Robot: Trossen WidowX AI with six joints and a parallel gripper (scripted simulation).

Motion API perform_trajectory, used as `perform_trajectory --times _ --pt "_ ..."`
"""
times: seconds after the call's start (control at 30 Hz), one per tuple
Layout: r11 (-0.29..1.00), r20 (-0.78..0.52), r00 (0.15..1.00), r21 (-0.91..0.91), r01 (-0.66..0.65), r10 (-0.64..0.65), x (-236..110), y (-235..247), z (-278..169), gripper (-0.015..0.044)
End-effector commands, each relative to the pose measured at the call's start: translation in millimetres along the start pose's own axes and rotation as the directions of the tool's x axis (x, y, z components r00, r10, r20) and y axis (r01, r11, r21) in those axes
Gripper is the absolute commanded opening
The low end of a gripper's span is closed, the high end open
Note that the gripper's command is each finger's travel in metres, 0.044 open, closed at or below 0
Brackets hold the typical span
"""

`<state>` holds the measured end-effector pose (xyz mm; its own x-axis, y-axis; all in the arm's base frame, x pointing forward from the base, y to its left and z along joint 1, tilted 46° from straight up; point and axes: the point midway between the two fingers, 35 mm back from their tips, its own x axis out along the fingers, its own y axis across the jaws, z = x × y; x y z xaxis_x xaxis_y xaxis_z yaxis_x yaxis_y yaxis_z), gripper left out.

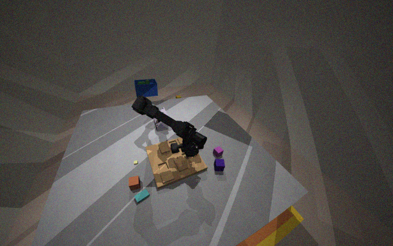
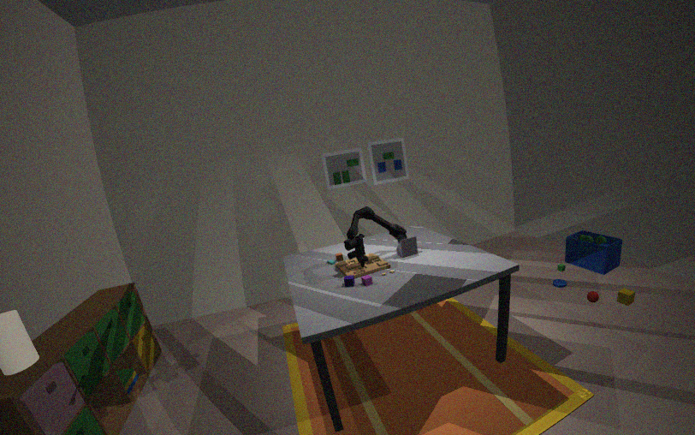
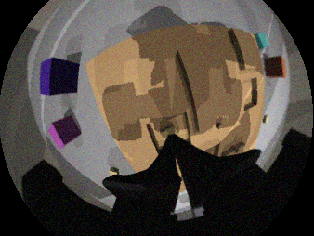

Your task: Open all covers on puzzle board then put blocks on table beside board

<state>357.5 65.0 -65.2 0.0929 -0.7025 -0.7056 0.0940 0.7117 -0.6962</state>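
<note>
Black gripper [image 1: 177, 146] hangs low over the far part of a tan wooden puzzle board [image 1: 162, 180], its fingers pressed together with nothing between them. From the wrist view the closed fingertips point down at the near edge of the board [image 3: 111, 72], whose flat covers sit at different angles across its top. Whether the tips touch the board cannot be told.

The board lies near the middle of a grey table [image 1: 246, 185]. Four blocks rest on the table off the board: a magenta block [image 1: 218, 151] and a purple block [image 1: 219, 164] close together on one side, an orange block [image 1: 134, 182] and a teal block [image 1: 142, 195] near the opposite corner. A tiny yellow piece [image 1: 135, 161] lies on the table near the board's edge.
</note>
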Motion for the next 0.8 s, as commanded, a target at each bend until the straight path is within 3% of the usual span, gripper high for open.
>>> perform_trajectory --times 0.0,0.17,0.77 --pt "1.0 0.0 1.0 0.004 0.0 0.0 0 0 0 0.0026" --pt "0.993 0.0 1.0 0.121 -0.001 0.001 -6 0 0 0.0144" --pt "0.821 -0.001 1.0 0.572 -0.002 0.004 -30 1 1 0.0144"
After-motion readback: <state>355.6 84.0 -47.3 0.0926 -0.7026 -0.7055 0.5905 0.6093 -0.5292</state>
